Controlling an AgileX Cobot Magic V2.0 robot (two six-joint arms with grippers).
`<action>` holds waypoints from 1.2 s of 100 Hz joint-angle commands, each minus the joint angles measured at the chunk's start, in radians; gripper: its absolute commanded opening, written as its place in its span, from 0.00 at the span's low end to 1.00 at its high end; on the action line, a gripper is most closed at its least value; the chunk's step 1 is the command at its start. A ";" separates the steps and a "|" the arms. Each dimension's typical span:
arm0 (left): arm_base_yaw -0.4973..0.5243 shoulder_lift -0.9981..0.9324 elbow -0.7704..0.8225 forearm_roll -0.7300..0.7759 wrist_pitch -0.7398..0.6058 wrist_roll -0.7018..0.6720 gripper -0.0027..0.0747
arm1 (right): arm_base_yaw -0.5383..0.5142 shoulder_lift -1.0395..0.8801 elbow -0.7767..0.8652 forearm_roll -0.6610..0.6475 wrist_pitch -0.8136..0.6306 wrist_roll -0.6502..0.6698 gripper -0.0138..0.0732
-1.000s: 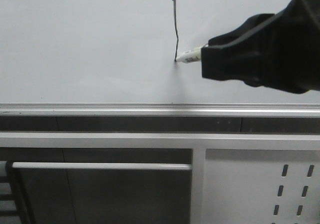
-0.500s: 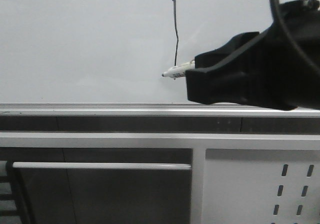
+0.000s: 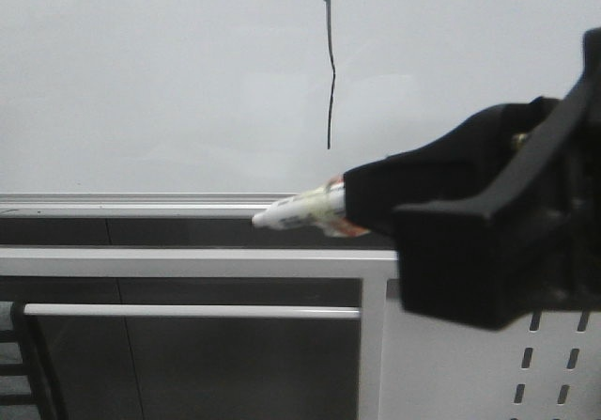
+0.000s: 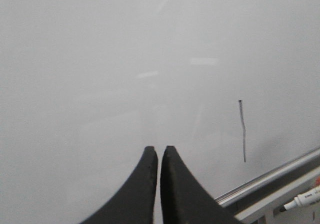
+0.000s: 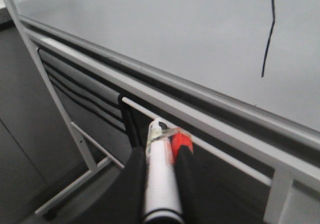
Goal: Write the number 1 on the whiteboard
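Number 1 (image 3: 330, 72) drawn on whiteboard (image 3: 150, 82), a thin black stroke up at 12 o'clock in the front view. Right gripper (image 3: 349, 204) clamped on white marker pen (image 3: 299, 210), which sits off the board at 6 o'clock from the stroke, tip toward 9. Left gripper (image 4: 159, 151) fingers together, holding nothing.

Right gripper (image 3: 352, 199) fingers clamped on marker pen low at right, left gripper (image 4: 159, 151) fingers pressed together
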 commanded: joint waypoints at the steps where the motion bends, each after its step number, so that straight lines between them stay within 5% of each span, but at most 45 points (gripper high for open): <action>1: 0.002 0.066 -0.029 0.197 -0.200 0.009 0.01 | 0.003 -0.020 -0.062 -0.025 0.001 -0.008 0.10; 19: 0.002 0.209 -0.035 0.334 -0.357 -0.008 0.01 | 0.003 -0.020 -0.164 0.074 0.118 -0.150 0.10; 57: 0.002 0.366 -0.079 0.393 -0.430 0.008 0.02 | 0.003 -0.021 -0.306 0.640 0.177 -0.646 0.10; 70: 0.002 0.409 -0.079 0.395 -0.454 0.054 0.12 | 0.003 -0.035 -0.322 0.815 0.157 -0.797 0.10; 95: 0.002 0.514 -0.081 0.395 -0.513 0.079 0.40 | 0.003 -0.086 -0.341 0.885 0.195 -0.815 0.10; 120: 0.002 0.524 -0.151 0.395 -0.529 0.101 0.42 | 0.003 -0.091 -0.350 0.943 0.207 -0.815 0.10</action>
